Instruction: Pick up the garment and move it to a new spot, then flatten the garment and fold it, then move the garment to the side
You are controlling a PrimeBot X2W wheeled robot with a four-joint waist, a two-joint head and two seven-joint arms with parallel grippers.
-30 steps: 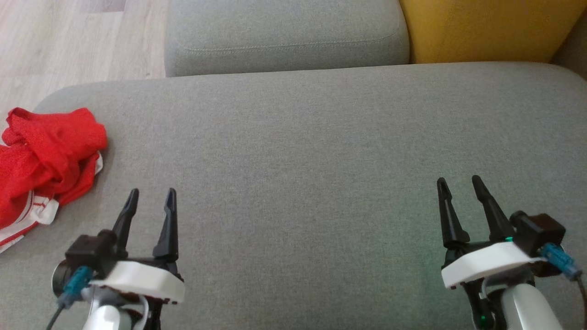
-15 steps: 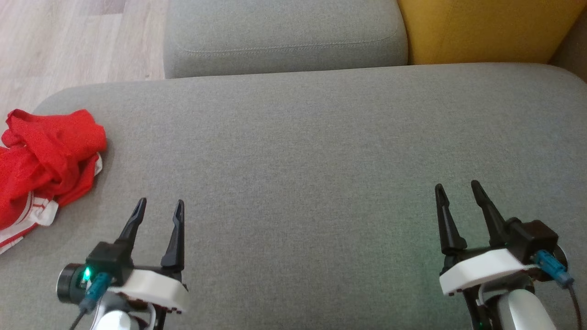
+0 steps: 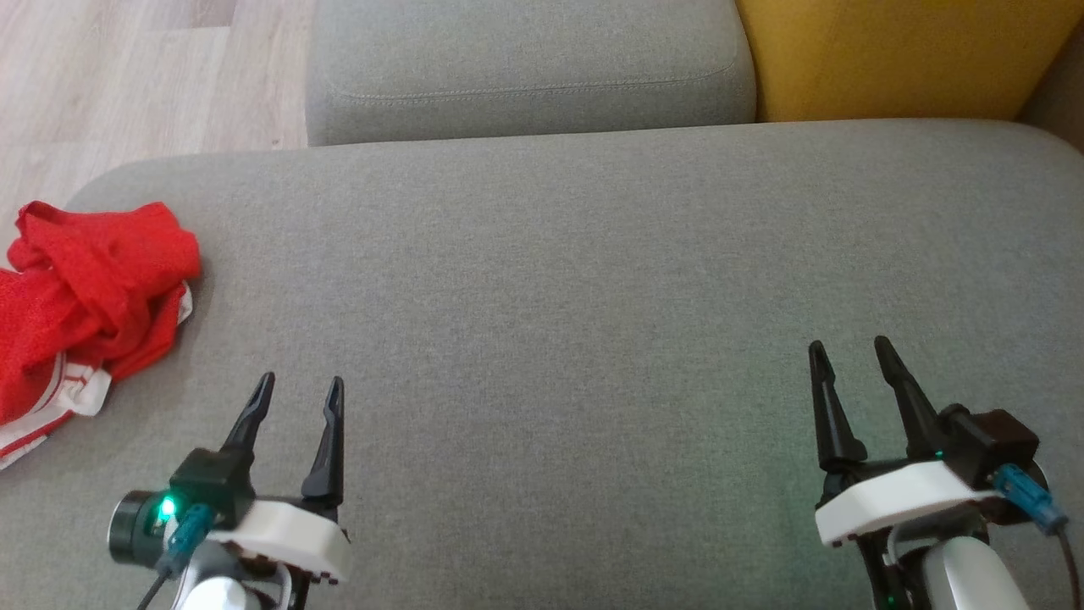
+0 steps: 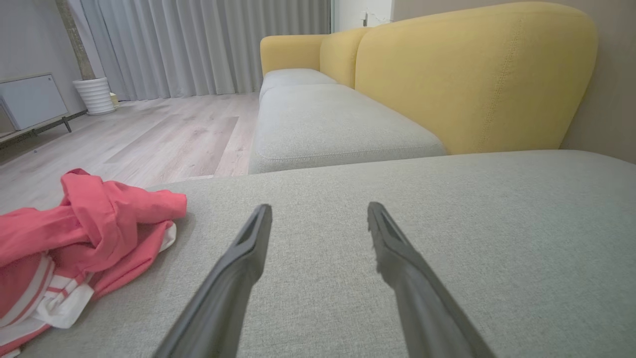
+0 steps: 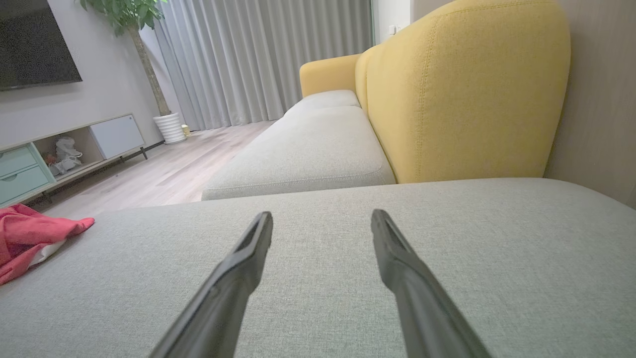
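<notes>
A crumpled red garment with white striped trim lies bunched at the far left edge of the grey sofa seat. In the left wrist view the garment sits left of my fingers, and the right wrist view catches the garment far off to the left. My left gripper hovers open over the seat, to the right of and nearer than the garment, apart from it. Over the bare cushion at the lower right, my right gripper is open too, with nothing between its fingers.
A second grey seat cushion adjoins at the back, with a yellow backrest to its right. Wooden floor lies beyond the seat's left edge. A low TV cabinet and a potted plant stand across the room.
My left gripper has drawn back toward the bottom of the view and shifted slightly right. The right gripper has dropped back a little. The garment has not moved.
</notes>
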